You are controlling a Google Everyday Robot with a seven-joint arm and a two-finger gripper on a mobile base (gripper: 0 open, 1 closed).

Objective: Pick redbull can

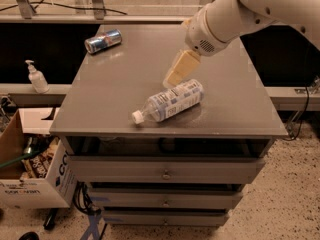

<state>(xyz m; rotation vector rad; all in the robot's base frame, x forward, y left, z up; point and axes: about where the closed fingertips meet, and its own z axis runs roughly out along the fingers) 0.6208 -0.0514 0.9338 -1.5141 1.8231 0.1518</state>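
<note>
The redbull can [103,40], silver and blue, lies on its side at the far left corner of the grey table top [120,89]. My gripper [179,70], beige, hangs from the white arm [225,19] over the middle of the table. It is just above the far end of a clear plastic bottle [170,101] and well to the right of the can. The gripper holds nothing.
The clear bottle with a white cap lies on its side near the table's front edge. A pump dispenser [36,78] stands on a ledge to the left. A cardboard box [30,179] sits on the floor at left. Drawers [165,174] are under the table top.
</note>
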